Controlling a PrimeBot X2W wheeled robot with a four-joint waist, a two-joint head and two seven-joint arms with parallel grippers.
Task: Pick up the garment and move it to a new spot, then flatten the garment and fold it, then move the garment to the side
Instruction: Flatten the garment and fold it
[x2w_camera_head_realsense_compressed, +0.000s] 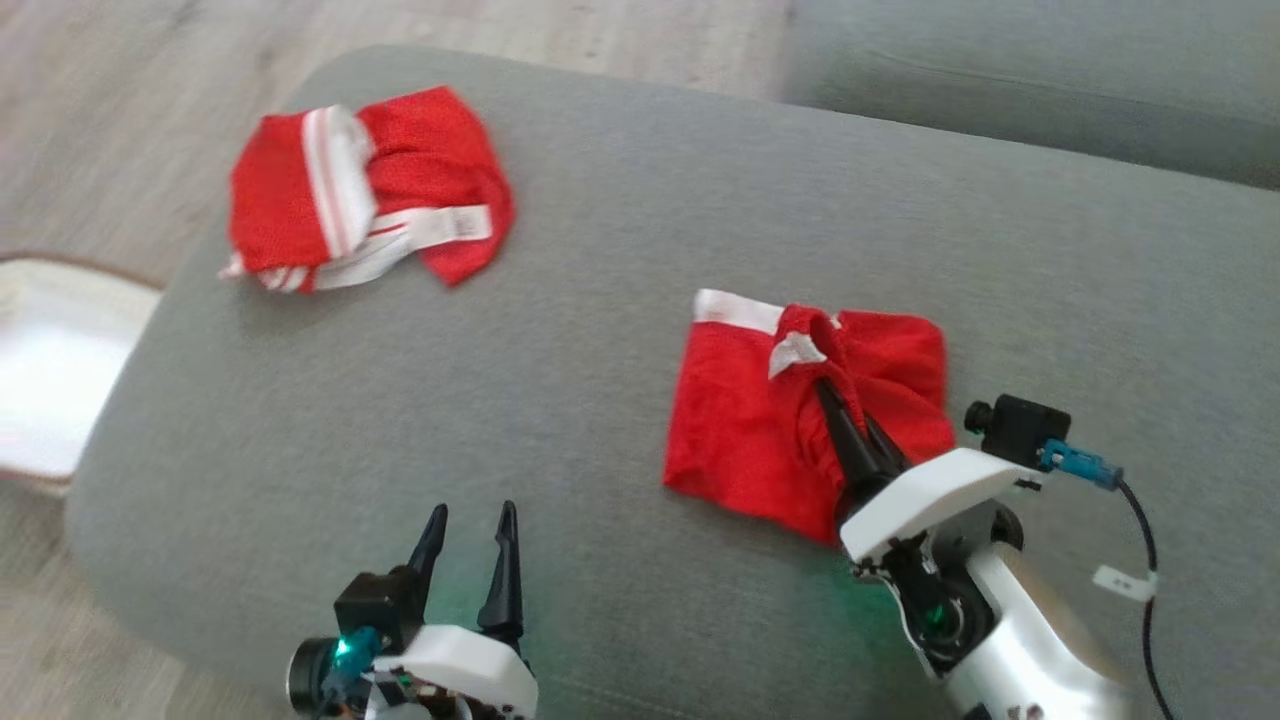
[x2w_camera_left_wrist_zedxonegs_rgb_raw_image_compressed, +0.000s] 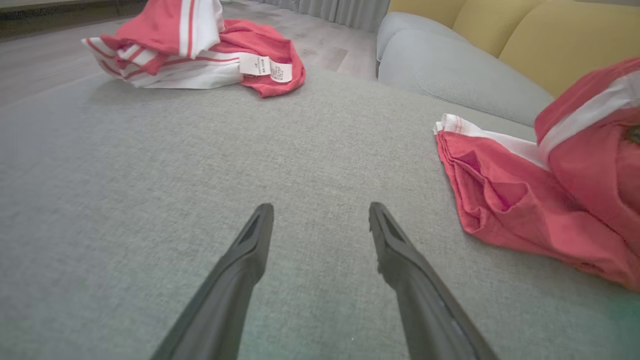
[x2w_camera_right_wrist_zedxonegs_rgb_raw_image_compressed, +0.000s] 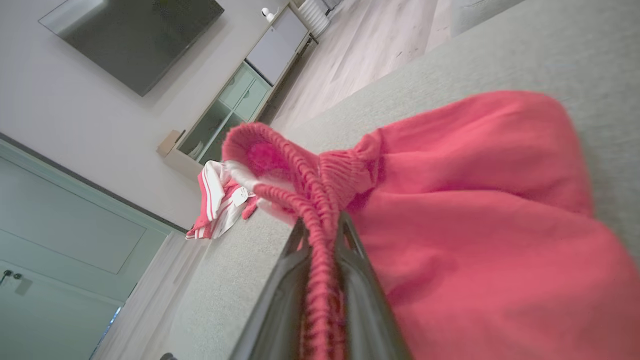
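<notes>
Locate the garment (x2w_camera_head_realsense_compressed: 760, 420) at the centre right of the head view, lying on the grey cushion (x2w_camera_head_realsense_compressed: 600, 350). In the left wrist view it occupies the right edge of the frame (x2w_camera_left_wrist_zedxonegs_rgb_raw_image_compressed: 505, 200).

Orientation: the flatter left half runs roughly from the upper to the lower part of the head view, leaning slightly. Its white-banded edge (x2w_camera_head_realsense_compressed: 735, 310) points toward the top of the frame, and its lower corner points toward the bottom edge. The right half is bunched, so a single long axis for the whole piece cannot be determined.

Appearance: red fabric with a white band and a ribbed, gathered elastic band (x2w_camera_right_wrist_zedxonegs_rgb_raw_image_compressed: 300, 175). In the right wrist view this elastic band is drawn up into a loop, and the cloth below it swells in loose folds.

Right claw (x2w_camera_head_realsense_compressed: 835, 400): clenched on the gathered elastic band, which passes between the two dark fingers (x2w_camera_right_wrist_zedxonegs_rgb_raw_image_compressed: 322, 222).

Left claw (x2w_camera_head_realsense_compressed: 473, 512): released, with its fingers spread apart over bare cushion at the lower left of the head view (x2w_camera_left_wrist_zedxonegs_rgb_raw_image_compressed: 321, 207) and nothing between them.

Note a second red garment (x2w_camera_head_realsense_compressed: 370, 190) with white stripes. It lies crumpled at the upper left of the head view, well apart from the first.
</notes>
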